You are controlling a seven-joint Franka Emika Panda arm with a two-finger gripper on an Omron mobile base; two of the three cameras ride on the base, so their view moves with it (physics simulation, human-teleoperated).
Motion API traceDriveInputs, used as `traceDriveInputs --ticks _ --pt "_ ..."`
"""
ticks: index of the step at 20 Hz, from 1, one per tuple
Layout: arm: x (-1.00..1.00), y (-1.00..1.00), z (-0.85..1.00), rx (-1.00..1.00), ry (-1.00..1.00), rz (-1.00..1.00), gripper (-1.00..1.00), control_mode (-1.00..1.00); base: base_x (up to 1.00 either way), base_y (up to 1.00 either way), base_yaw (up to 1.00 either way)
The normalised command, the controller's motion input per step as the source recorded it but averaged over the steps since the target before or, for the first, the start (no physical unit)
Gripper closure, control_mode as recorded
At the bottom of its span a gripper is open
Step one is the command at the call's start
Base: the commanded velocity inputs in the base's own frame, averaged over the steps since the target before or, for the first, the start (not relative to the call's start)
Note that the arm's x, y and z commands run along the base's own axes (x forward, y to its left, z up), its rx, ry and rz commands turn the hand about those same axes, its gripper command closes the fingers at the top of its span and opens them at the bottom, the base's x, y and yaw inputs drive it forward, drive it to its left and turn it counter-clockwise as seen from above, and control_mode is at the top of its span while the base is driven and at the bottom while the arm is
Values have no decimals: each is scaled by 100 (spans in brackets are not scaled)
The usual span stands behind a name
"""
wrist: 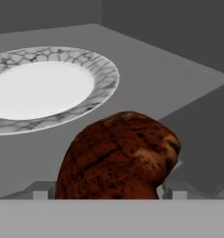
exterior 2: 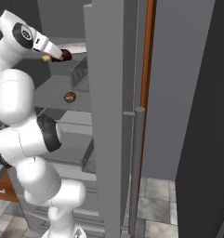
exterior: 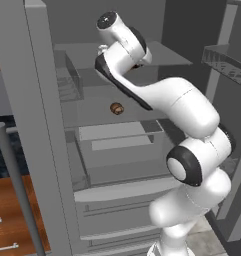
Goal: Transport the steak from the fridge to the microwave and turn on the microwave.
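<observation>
The steak, a dark brown seared lump, sits between my two fingertips in the hand view. My gripper is shut on it, holding it just over the fridge's upper grey shelf. In the right base view the gripper reaches into the open fridge at top left, with the steak at its tip. The fridge door stands open, and its long bar handle is near the base. The microwave is out of view.
A white plate with a marbled grey rim lies on the same shelf, just beyond the steak. A small brown round food item rests on the shelf below. Pale drawers fill the lower fridge. Wooden cabinet fronts stand to the left.
</observation>
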Motion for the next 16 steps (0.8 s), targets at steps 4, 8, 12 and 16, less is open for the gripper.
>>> traceDriveInputs --ticks 4,8,12,16 --pt "-69 -33 22 0 -8 9 100 -100 0 0 0" --pt "-91 -16 29 0 -3 17 100 -100 0 0 0" --pt "-100 -1 6 0 0 25 100 -100 0 0 0" --pt "-100 -1 2 0 5 36 100 -100 0 0 0"
